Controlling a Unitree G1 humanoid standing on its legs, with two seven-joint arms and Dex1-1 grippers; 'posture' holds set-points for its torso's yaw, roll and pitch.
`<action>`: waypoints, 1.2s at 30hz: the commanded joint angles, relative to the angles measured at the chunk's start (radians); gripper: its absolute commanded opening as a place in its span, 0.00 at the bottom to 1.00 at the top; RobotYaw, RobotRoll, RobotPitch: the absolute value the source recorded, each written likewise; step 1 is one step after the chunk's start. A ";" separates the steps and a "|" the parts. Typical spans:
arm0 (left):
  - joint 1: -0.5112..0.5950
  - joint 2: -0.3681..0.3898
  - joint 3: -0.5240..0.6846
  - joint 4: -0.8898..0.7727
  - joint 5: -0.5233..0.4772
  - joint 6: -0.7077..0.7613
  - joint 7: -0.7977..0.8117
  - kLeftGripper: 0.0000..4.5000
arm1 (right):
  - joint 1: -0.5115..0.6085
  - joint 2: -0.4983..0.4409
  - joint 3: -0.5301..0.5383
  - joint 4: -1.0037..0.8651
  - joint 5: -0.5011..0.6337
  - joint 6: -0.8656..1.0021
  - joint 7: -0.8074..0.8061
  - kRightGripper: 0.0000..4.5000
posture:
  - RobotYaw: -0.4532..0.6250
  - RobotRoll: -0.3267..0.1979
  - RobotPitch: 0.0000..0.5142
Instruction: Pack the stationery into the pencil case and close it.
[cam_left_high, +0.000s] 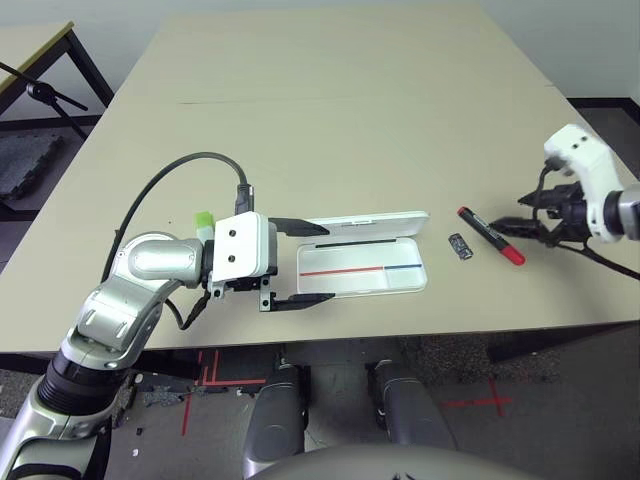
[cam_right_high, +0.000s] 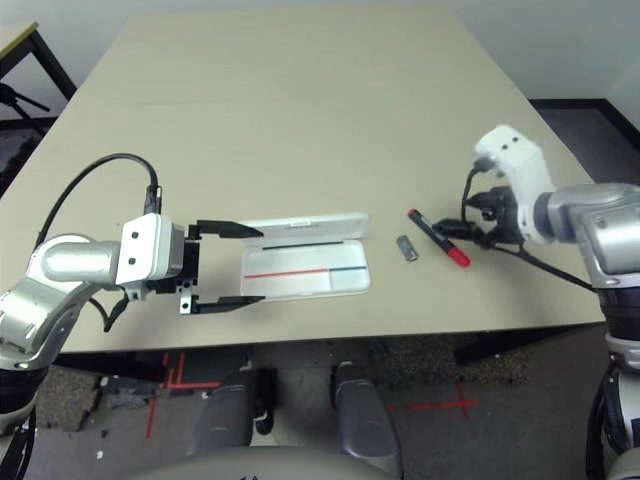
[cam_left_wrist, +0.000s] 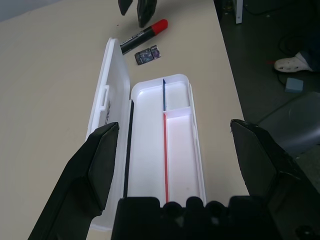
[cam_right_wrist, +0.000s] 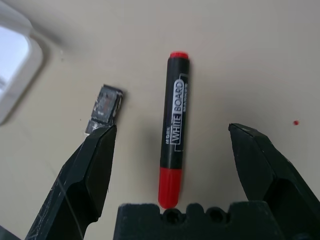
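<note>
The white pencil case (cam_left_high: 362, 270) lies open near the table's front edge, its lid (cam_left_high: 365, 224) folded back on the far side and a red-and-blue line in its tray. My left gripper (cam_left_high: 322, 260) is open, its fingers straddling the case's left end. A black marker with red ends (cam_right_wrist: 174, 130) lies to the right of the case, and a tiny dark-grey piece (cam_left_high: 459, 246) sits between them. My right gripper (cam_right_wrist: 172, 127) is open, one finger on each side of the marker. A highlighter with a green cap (cam_left_high: 203, 221) lies behind my left wrist.
The beige table (cam_left_high: 330, 110) stretches far back. Its front edge runs just below the case. A second table (cam_left_high: 30, 45) and a black stand (cam_left_high: 40, 92) are at the far left. Red tape marks (cam_left_high: 205, 375) are on the floor.
</note>
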 joint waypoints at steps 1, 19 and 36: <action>-0.008 0.004 -0.021 -0.010 0.006 0.007 0.008 1.00 | -0.015 0.019 0.052 0.067 -0.033 -0.040 -0.015 1.00 | 0.43 0.62 0.27; 0.017 0.014 -0.026 -0.011 0.029 -0.017 0.034 1.00 | -0.136 0.145 0.175 0.431 -0.179 -0.260 -0.013 0.91 | 0.48 0.62 0.24; -0.026 0.010 -0.049 -0.015 0.027 0.011 0.043 1.00 | -0.186 0.062 0.118 0.453 -0.176 -0.339 0.060 0.11 | 0.46 0.62 0.25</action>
